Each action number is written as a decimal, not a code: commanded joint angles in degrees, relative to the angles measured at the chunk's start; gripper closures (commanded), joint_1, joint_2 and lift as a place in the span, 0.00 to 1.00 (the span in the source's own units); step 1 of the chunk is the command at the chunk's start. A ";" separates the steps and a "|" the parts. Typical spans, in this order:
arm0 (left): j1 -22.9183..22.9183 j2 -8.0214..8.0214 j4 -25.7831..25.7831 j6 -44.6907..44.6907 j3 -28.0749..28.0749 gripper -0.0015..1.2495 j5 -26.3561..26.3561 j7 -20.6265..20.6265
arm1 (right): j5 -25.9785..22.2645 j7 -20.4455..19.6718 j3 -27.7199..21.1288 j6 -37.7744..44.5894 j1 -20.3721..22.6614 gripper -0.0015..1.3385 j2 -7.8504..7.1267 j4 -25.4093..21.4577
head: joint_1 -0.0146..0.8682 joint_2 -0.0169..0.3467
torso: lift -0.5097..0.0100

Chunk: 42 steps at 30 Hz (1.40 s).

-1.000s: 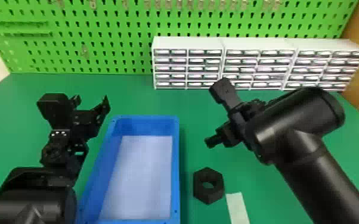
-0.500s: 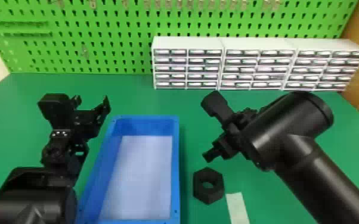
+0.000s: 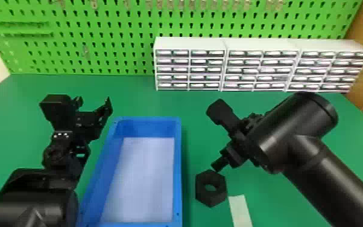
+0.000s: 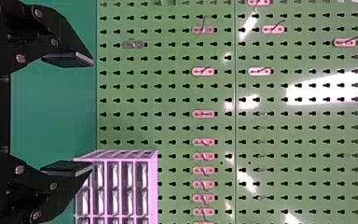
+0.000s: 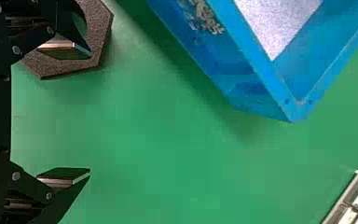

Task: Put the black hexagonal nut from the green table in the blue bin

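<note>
Well, the right hand (spread, like the left hand) hovers near the nut.

Place: workshop-type work area; whether inside a lab, can't tell
Backdrop: green pegboard, rows of keyhole slots, hooks fitted
Work surface: flat green table
Storage: white small-drawer cabinets, side by side before pegboard

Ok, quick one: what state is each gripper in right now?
Left gripper: open, holding nothing.
Right gripper: open, black nut not gripped.
</note>
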 commanded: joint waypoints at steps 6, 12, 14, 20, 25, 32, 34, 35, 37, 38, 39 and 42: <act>-0.02 0.09 0.00 0.17 0.00 0.37 -0.13 0.01 | -0.71 0.00 1.14 0.10 -0.18 0.29 -0.01 0.97 | 0.79 0.19 | 0.79; -0.02 0.09 0.09 0.35 0.00 0.37 -0.22 0.01 | -1.59 0.00 2.19 0.19 -0.44 0.29 -0.10 1.06 | 0.79 0.19 | 0.79; -0.02 0.17 0.09 0.35 0.00 0.37 -0.22 0.01 | -1.94 0.00 2.54 0.36 -0.53 0.29 -0.10 1.06 | 0.79 0.19 | 0.79; -0.02 0.17 0.09 0.35 0.00 0.37 -0.22 0.01 | -2.38 0.00 3.16 0.45 -0.44 0.29 -0.10 1.06 | 0.79 0.19 | 0.79; -0.02 0.17 0.09 0.26 -0.09 0.37 -0.13 0.01 | -2.29 0.00 3.16 0.36 0.00 0.29 0.17 1.58 | 0.79 0.19 | 0.79; -0.02 0.17 0.09 0.26 -0.09 0.37 -0.04 0.01 | -2.73 0.00 3.42 0.10 0.26 0.29 0.34 2.55 | 0.79 0.19 | 0.79; -0.02 0.17 0.18 0.35 -0.17 0.37 -0.04 0.01 | -2.73 0.00 3.42 -0.16 0.35 0.30 0.43 2.82 | 0.79 0.19 | 0.79; -0.11 0.17 0.09 0.35 -0.17 0.37 -0.04 0.01 | -2.73 0.00 3.42 -0.25 0.43 0.30 0.52 2.99 | 0.79 0.19 | 0.79; -0.11 0.17 0.09 0.35 -0.17 0.37 -0.04 0.01 | -2.91 0.00 3.42 -0.52 0.43 0.31 0.61 3.43 | 0.79 0.19 | 0.79; -0.11 0.17 0.18 0.35 -0.17 0.37 -0.04 0.01 | -3.00 0.00 3.51 -0.69 0.52 0.31 0.61 3.61 | 0.79 0.19 | 0.79; -0.11 0.17 0.18 0.35 -0.17 0.37 -0.04 0.01 | -3.09 0.00 3.69 -0.78 0.52 0.31 0.61 3.87 | 0.79 0.19 | 0.79; -0.11 0.17 0.18 0.35 -0.17 0.37 -0.04 0.01 | -3.44 0.00 3.95 -1.13 0.52 0.31 0.61 4.13 | 0.79 0.19 | 0.79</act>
